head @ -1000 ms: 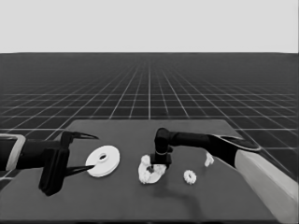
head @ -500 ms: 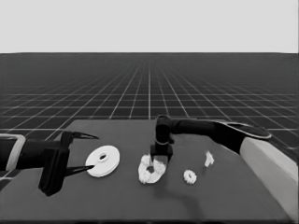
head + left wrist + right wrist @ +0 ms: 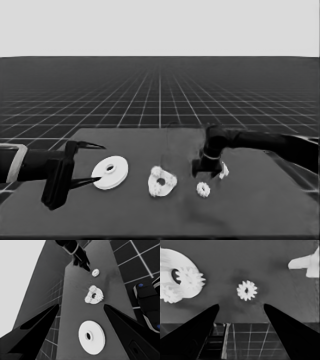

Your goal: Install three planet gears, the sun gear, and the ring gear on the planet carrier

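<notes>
The smaller round part [image 3: 161, 182], the planet carrier, lies near the middle of the table and is the landmark here. Three gears sit on it: in the left wrist view toothed wheels [image 3: 93, 288] crowd round its dark central hole, and the right wrist view shows one gear [image 3: 190, 278] sitting right beside that hole. Just to the carrier's right a single loose gear [image 3: 203, 189] lies flat on the table, apart from everything. Beyond that gear, farther right, is the thin white piece [image 3: 223, 170]. To the carrier's left, well clear of it, the larger round part [image 3: 110, 173], the ring gear, lies flat.

The right gripper [image 3: 206, 172] hangs over the table right of the carrier, above and slightly behind the loose gear, its fingers spread wide with nothing between them; in its own wrist view the gear [image 3: 246, 290] sits between the two wedges. The left gripper [image 3: 92, 165] waits at the ring gear's left side, fingers apart and holding nothing.

The likely next move is picking up that last gear. The risks, as I judge them: the gear is small and flat, so pointed fingers closing off-centre could flick it sideways or pinch only its teeth. A tilted grasp would make it jam against the seated gears, knocking them out of mesh on the carrier.
</notes>
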